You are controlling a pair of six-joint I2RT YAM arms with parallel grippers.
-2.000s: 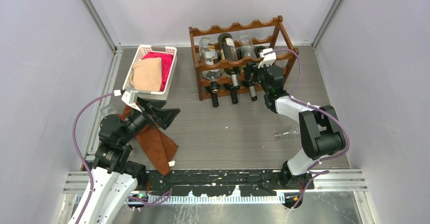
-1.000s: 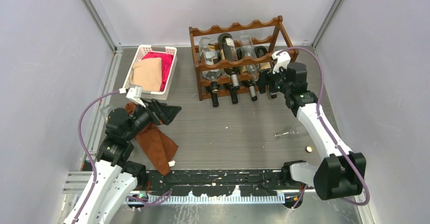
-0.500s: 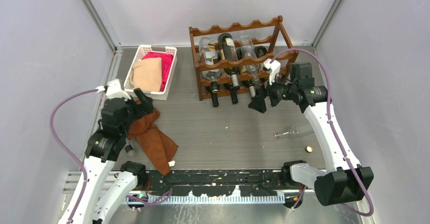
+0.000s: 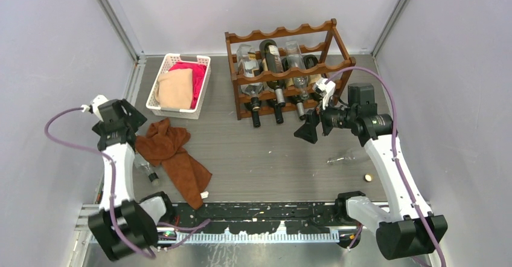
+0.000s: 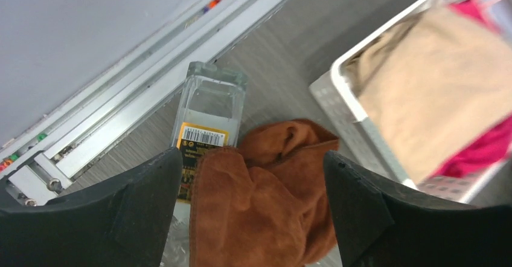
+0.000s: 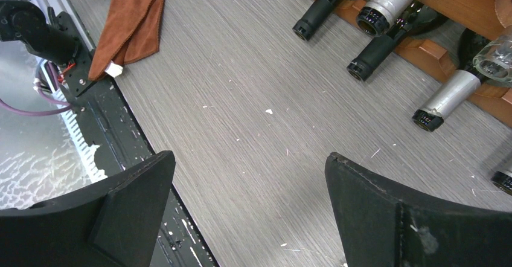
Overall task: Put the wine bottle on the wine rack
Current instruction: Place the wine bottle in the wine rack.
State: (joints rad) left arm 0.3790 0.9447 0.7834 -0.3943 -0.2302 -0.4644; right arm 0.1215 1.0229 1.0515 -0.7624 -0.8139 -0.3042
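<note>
While I hover, left gripper [image 5: 252, 158]: fingers wide apart.
wine bottle [image 5: 208, 113]: clear square glass with a yellow label, lying below and just ahead of the left gripper, its middle partly under a rust-brown suede cloth [image 5: 259, 212].
right gripper [image 6: 250, 158]: fingers wide apart.
wine rack [image 4: 281, 35]: dark reddish-brown scalloped wood, ahead of my right gripper.

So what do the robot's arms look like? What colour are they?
The left arm and right arm are white tubes joined by chunky black joints. A purple cable loops along each one. The left gripper and right gripper each have two flat black wedge-shaped fingers. A small white part sits by each wrist.
</note>
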